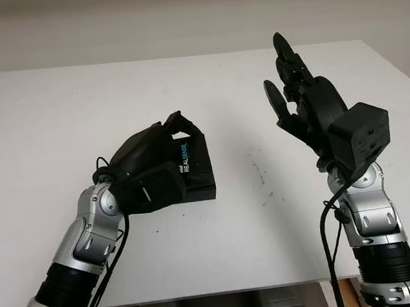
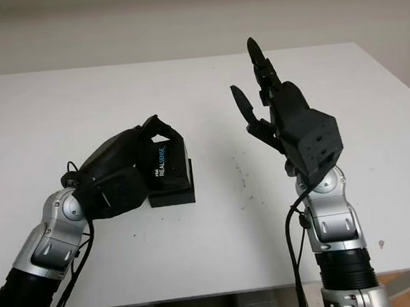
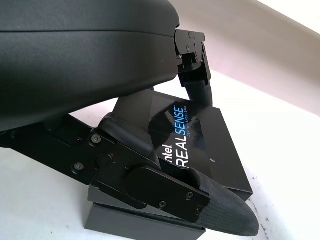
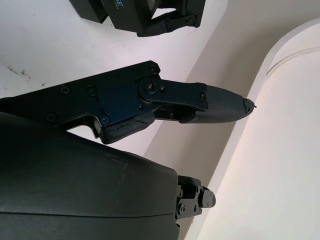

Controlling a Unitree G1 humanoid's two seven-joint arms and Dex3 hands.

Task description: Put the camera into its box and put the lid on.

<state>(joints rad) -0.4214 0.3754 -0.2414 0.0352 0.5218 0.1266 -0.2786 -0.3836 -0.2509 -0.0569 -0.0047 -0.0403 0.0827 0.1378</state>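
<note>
Two hands: left hand [image 1: 148, 162] clamps lid [image 3: 200, 135] tilted over box [image 1: 197, 191]; square it, press evenly. Right hand [image 1: 308, 105] open, raised right of box.

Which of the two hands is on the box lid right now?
The left hand: its fingers are curled over the RealSense-printed lid, sitting tilted on the box base. The right hand is raised, open, above the table.

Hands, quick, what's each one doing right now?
Left hand: closed on the black RealSense box lid, on the box.
Right hand: open, raised above the table, holding nothing.
</note>
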